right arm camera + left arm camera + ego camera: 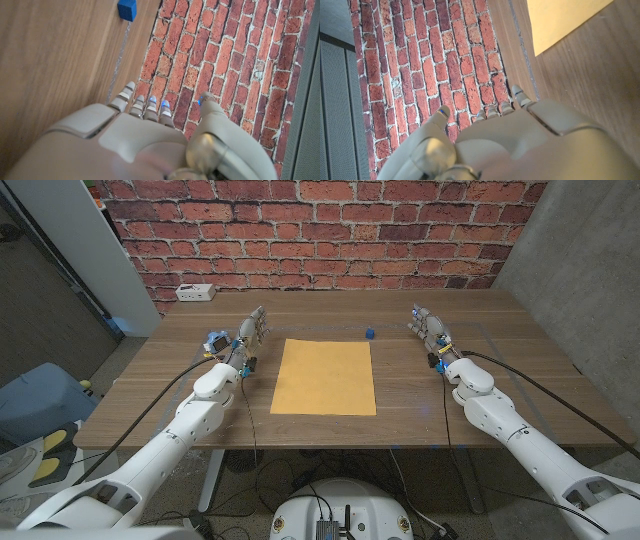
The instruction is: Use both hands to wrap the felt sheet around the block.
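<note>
1. Felt sheet, yellow-orange, lies flat in the middle of the desk, its long axis running from the robot's edge toward the brick wall.
2. Off the sheet, a small blue block sits just beyond its far right corner, not yet on the felt.
3. To the left of the sheet the left hand stands with fingers extended and apart, holding nothing; one sheet corner shows beside it in its wrist view.
4. Well to the right of the sheet, the right hand has its fingers likewise spread and empty.
5. From the sheet, the block lies on the right hand's side, so that hand is probably the nearer one to fetch it onto the felt before any folding.
</note>
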Controlling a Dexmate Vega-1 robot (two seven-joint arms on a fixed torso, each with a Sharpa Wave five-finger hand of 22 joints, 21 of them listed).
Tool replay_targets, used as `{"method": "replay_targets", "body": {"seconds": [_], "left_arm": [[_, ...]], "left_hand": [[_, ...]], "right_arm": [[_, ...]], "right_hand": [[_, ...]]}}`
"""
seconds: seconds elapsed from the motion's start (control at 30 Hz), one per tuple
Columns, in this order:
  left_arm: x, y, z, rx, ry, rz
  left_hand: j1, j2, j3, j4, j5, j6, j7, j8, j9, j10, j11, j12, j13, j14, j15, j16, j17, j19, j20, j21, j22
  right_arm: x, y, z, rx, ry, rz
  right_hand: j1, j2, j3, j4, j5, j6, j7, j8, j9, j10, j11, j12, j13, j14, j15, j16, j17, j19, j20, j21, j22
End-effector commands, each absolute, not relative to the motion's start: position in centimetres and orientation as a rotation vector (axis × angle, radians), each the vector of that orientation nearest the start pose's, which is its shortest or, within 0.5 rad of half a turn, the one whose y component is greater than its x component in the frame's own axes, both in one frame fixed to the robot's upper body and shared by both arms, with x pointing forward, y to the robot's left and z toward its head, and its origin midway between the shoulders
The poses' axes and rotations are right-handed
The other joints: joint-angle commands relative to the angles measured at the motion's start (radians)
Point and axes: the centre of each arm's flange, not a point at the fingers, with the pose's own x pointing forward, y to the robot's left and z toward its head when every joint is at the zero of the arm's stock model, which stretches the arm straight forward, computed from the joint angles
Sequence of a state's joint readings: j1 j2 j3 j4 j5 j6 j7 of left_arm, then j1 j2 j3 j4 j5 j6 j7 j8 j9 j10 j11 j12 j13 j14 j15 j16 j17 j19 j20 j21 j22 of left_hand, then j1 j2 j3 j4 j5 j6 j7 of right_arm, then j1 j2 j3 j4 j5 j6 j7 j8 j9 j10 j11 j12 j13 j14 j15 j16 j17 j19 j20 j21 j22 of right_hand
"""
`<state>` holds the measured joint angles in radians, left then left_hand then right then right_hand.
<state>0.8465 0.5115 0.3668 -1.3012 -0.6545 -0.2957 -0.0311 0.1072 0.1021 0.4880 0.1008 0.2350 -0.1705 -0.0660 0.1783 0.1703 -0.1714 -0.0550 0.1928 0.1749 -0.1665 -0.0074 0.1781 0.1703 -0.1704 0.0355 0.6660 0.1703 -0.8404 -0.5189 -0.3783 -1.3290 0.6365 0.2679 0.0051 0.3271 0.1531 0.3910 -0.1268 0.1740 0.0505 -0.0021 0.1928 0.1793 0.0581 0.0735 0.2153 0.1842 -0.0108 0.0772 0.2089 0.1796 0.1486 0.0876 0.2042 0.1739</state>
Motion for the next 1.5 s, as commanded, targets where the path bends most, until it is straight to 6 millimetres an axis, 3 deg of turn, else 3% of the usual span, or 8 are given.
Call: {"method": "replay_targets", "body": {"seconds": [0.03, 0.47, 1.07, 1.23, 1.3, 1.37, 1.5], "left_arm": [[65.1, 29.7, -3.6, -0.059, -0.589, -0.204], [65.3, 29.8, -3.8, -0.063, -0.584, -0.208], [64.7, 30.3, -4.0, -0.066, -0.582, -0.196], [64.5, 30.4, -4.2, -0.070, -0.581, -0.192], [64.5, 30.4, -4.3, -0.071, -0.581, -0.192], [64.4, 30.4, -4.3, -0.071, -0.584, -0.192], [64.3, 30.4, -4.3, -0.071, -0.586, -0.190]], "left_hand": [[0.011, -0.002, 0.006, -0.002, 0.006, -0.092, -0.006, 0.010, 0.001, -0.141, 0.009, 0.005, 0.005, -0.107, 0.003, 0.007, 0.002, -0.123, 0.007, 0.003, 0.004], [0.011, -0.003, 0.004, -0.005, 0.007, -0.071, -0.008, 0.013, 0.002, -0.133, 0.021, 0.008, 0.005, -0.101, 0.010, 0.008, 0.002, -0.116, 0.015, -0.003, 0.004], [0.011, -0.005, 0.001, -0.008, 0.008, -0.058, -0.003, 0.012, 0.003, -0.125, 0.038, 0.009, 0.006, -0.096, 0.015, 0.009, 0.003, -0.109, 0.019, -0.012, 0.004], [0.010, -0.006, 0.000, -0.009, 0.008, -0.053, -0.004, 0.013, 0.003, -0.122, 0.038, 0.010, 0.006, -0.095, 0.018, 0.008, 0.003, -0.107, 0.020, -0.014, 0.005], [0.010, -0.006, 0.000, -0.009, 0.008, -0.054, -0.001, 0.012, 0.003, -0.123, 0.039, 0.010, 0.006, -0.095, 0.017, 0.008, 0.003, -0.106, 0.020, -0.015, 0.005], [0.010, -0.006, -0.001, -0.009, 0.008, -0.054, 0.001, 0.011, 0.003, -0.123, 0.044, 0.009, 0.006, -0.095, 0.017, 0.008, 0.003, -0.106, 0.020, -0.017, 0.005], [0.009, -0.007, -0.002, -0.009, 0.008, -0.053, 0.000, 0.010, 0.003, -0.122, 0.039, 0.010, 0.007, -0.094, 0.017, 0.008, 0.003, -0.105, 0.020, -0.019, 0.005]], "right_arm": [[65.0, -27.6, -1.8, -0.056, -0.550, 0.166], [65.2, -25.8, -0.1, -0.289, -0.474, 0.114], [65.9, -23.0, 2.2, -0.602, -0.394, 0.058], [65.8, -22.2, 2.8, -0.698, -0.400, 0.027], [65.8, -21.9, 2.9, -0.728, -0.404, 0.009], [65.7, -21.6, 3.0, -0.761, -0.402, -0.004], [65.7, -21.0, 3.2, -0.805, -0.400, -0.024]], "right_hand": [[0.018, 0.009, 0.012, 0.001, 0.006, 0.018, -0.003, 0.007, 0.002, 0.018, -0.002, 0.006, 0.004, 0.022, 0.011, 0.013, 0.006, 0.014, 0.005, 0.007, 0.003], [0.033, 0.031, 0.028, 0.011, 0.010, 0.065, -0.021, 0.017, 0.003, 0.051, -0.006, 0.010, 0.006, 0.055, -0.001, 0.024, 0.014, 0.040, -0.003, 0.014, 0.004], [0.055, 0.035, 0.045, 0.012, 0.015, 0.097, -0.022, 0.020, 0.003, 0.072, -0.014, 0.009, 0.006, 0.062, -0.019, 0.023, 0.015, 0.050, -0.020, 0.014, 0.004], [0.079, 0.036, 0.061, 0.005, 0.018, 0.107, -0.025, 0.019, 0.004, 0.081, -0.022, 0.008, 0.006, 0.072, -0.036, 0.023, 0.013, 0.060, -0.039, 0.015, 0.004], [0.105, 0.033, 0.075, -0.005, 0.020, 0.114, -0.020, 0.016, 0.004, 0.093, -0.024, 0.007, 0.006, 0.086, -0.046, 0.023, 0.011, 0.076, -0.068, 0.019, 0.004], [0.117, 0.032, 0.081, -0.009, 0.020, 0.121, -0.012, 0.017, 0.004, 0.099, -0.028, 0.007, 0.006, 0.095, -0.056, 0.024, 0.011, 0.085, -0.079, 0.020, 0.003], [0.150, 0.031, 0.096, -0.021, 0.021, 0.141, -0.013, 0.019, 0.005, 0.114, -0.036, 0.006, 0.006, 0.109, -0.071, 0.024, 0.009, 0.100, -0.088, 0.022, 0.003]]}}
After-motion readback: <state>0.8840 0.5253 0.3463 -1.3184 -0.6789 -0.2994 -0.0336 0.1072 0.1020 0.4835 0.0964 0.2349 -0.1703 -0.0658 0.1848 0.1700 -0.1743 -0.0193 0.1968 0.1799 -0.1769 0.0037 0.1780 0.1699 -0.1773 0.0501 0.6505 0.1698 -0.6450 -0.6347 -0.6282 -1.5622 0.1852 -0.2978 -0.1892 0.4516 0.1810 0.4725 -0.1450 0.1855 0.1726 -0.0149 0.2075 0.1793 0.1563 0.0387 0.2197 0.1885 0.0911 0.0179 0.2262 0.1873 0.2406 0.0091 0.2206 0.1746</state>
